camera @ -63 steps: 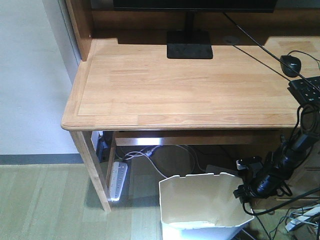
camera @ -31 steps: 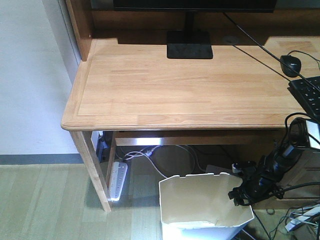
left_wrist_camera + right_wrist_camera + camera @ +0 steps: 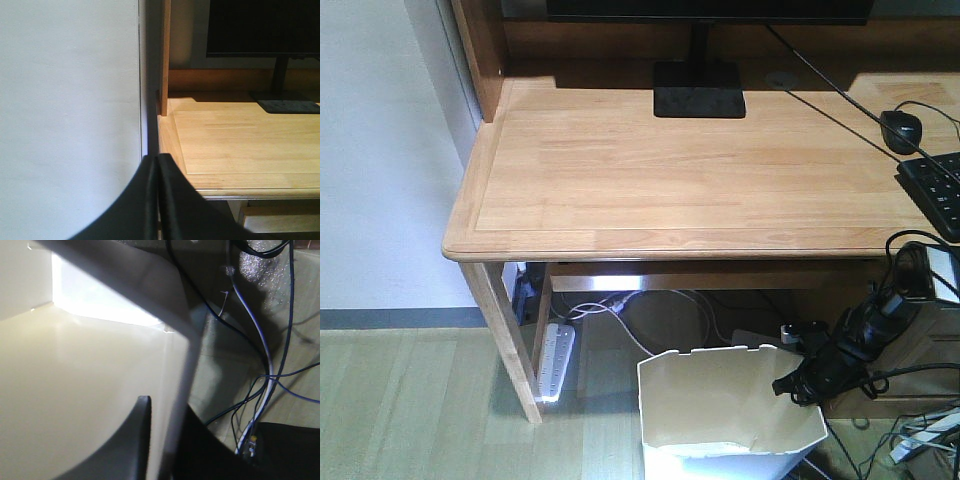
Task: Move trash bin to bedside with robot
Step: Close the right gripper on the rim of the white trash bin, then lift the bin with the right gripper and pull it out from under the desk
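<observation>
Left fingers (image 3: 142, 210) pressed together up by the white wall (image 3: 70, 100) at the bench (image 3: 240, 140) corner, trash bin (image 3: 710, 400) on the floor (image 3: 410, 400) below the bench's front edge, right fingers (image 3: 135, 445) pinching its right-side wall, one inside, one outside.

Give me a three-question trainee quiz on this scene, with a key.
1. True or false: the trash bin stands on top of the desk.
2. The right gripper has its fingers: A) both inside the bin; B) one on each side of the bin's wall; C) resting on the keyboard.
3. Fill in: the left gripper has its fingers pressed ____.
Key: 1 false; 2 B; 3 together.
</observation>
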